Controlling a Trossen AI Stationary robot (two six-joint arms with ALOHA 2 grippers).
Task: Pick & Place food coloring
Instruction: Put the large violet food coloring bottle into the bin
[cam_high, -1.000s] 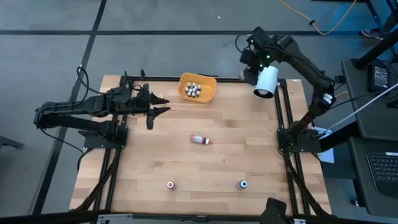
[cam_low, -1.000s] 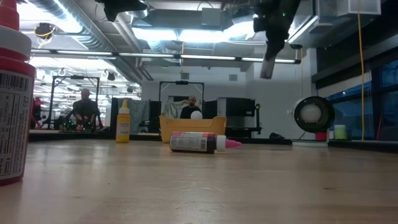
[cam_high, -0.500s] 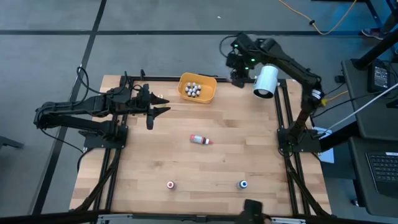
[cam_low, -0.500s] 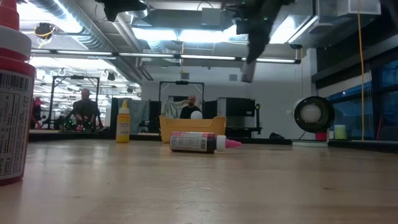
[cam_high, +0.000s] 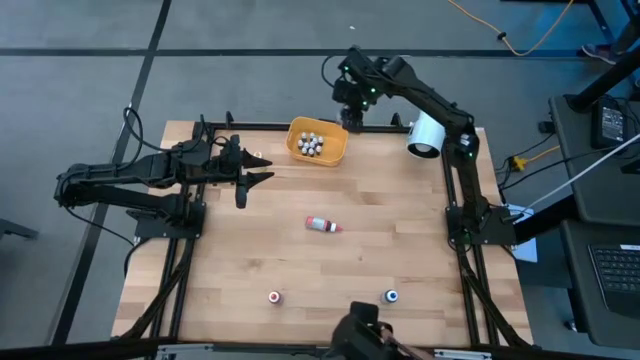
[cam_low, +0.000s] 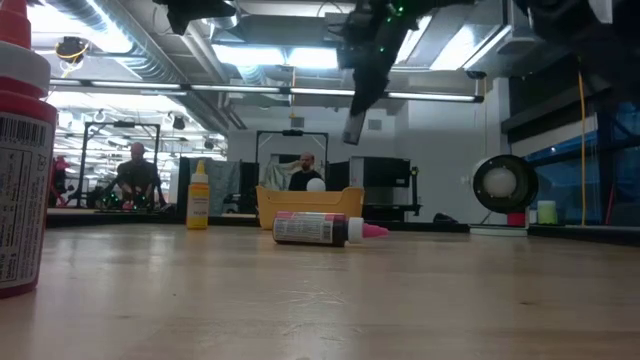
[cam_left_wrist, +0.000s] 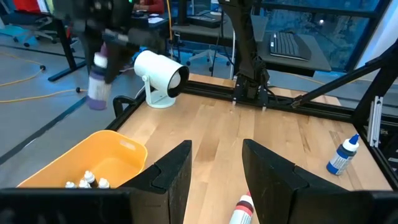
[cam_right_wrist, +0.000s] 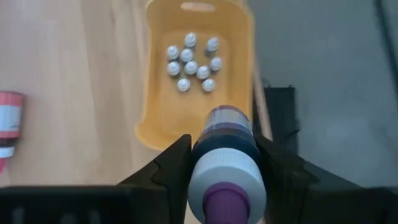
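My right gripper (cam_high: 350, 106) is high above the table's far edge, just right of the orange bowl (cam_high: 318, 141), shut on a purple-topped food coloring bottle (cam_right_wrist: 227, 155). In the right wrist view the bowl (cam_right_wrist: 163, 118) lies below it and holds several tiny bottles with pale tops (cam_right_wrist: 191, 62). The left wrist view shows the held bottle (cam_left_wrist: 98, 81) over the bowl's far side (cam_left_wrist: 87, 165). My left gripper (cam_high: 255, 172) waits open at the table's left, left of the bowl. A red-and-white bottle (cam_high: 322, 225) lies on its side at mid-table. My right gripper pinches the purple-topped bottle by its dark body (cam_right_wrist: 227, 134), one finger (cam_right_wrist: 171, 165) on either side. The bottle lies along the fingers, its purple cap (cam_right_wrist: 227, 202) toward the wrist. It is lifted clear and hangs tilted below the gripper (cam_low: 353, 128) in the low view.
A big white cylinder (cam_high: 426, 134) stands at the far right corner. A red-topped bottle (cam_high: 274, 297) and a blue-topped one (cam_high: 391, 296) stand near the near edge. A yellow bottle (cam_low: 199, 197) stands left of the bowl. People sit in the room beyond.
My right gripper has travelled along the far edge toward the table's left, from just left of the white cylinder to beside the orange bowl, carrying the purple-topped bottle with it. My left arm has kept still.
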